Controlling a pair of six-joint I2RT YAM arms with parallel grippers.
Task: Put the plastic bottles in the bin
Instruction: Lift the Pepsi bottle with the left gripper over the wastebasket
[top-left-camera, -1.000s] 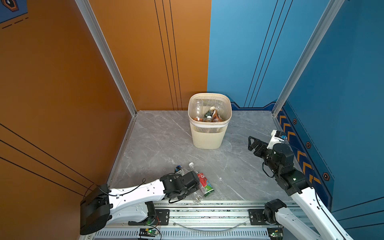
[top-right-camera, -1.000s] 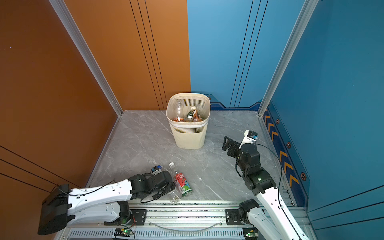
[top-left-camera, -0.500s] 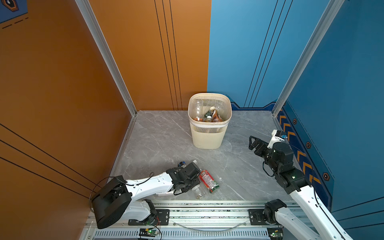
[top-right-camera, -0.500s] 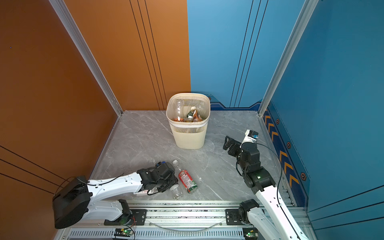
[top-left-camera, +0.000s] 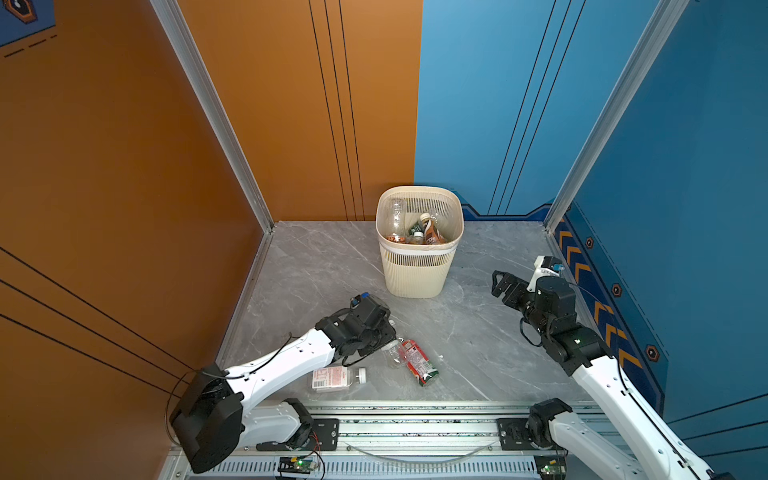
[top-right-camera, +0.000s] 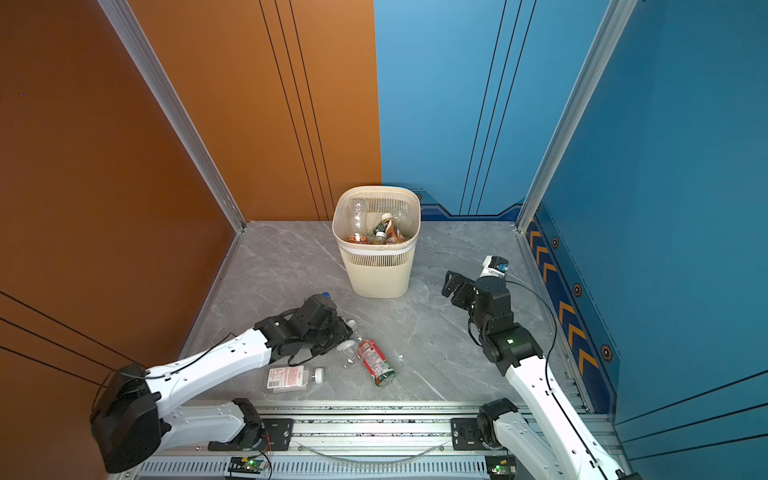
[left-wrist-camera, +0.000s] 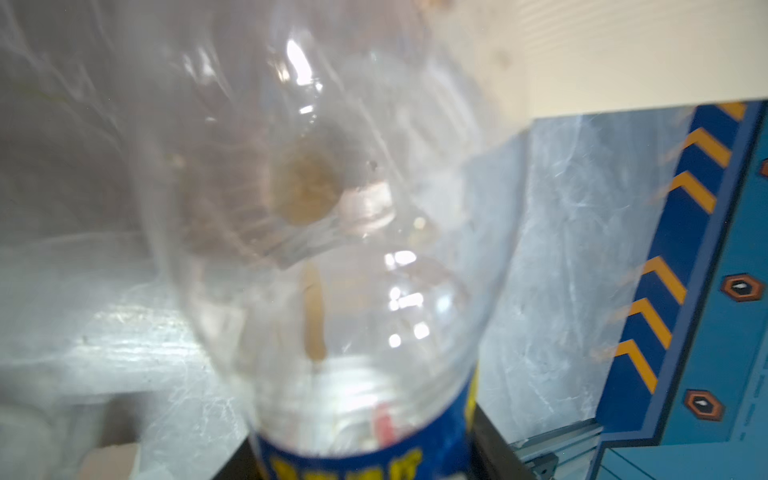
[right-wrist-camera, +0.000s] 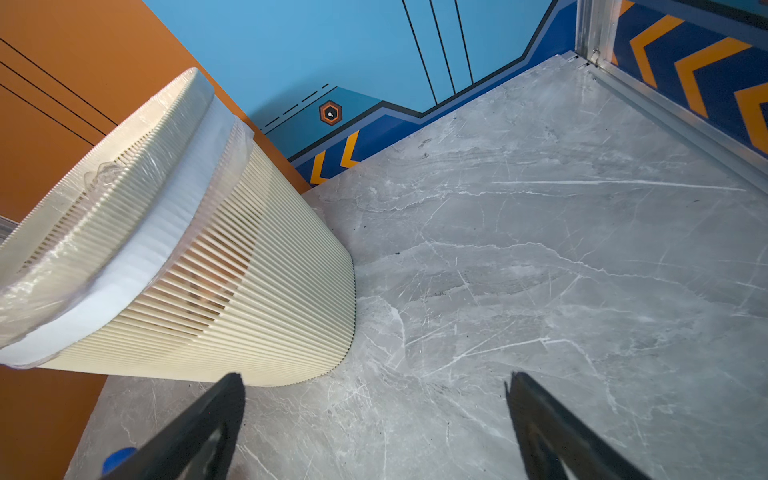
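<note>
- Left gripper (top-left-camera: 380, 338) pinched a clear bottle (top-left-camera: 392, 353) low near the tabletop's (top-left-camera: 478, 332) front edge.
- Right gripper (top-left-camera: 500, 284) hung spread and empty, beside the bin (top-left-camera: 417, 274).
- The bin, near the far edge, held several bottles (top-left-camera: 415, 232). A red-labelled bottle (top-left-camera: 417, 361) and a white-capped bottle (top-left-camera: 334, 378) lay outside it, so the job looked unfinished.

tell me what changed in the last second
The left gripper moved away from the rail toward the bin and its jaws closed on a blue-labelled bottle, uncovering a flat bottle with a red-and-white label. The right gripper, open, and the bin stayed put.
</note>
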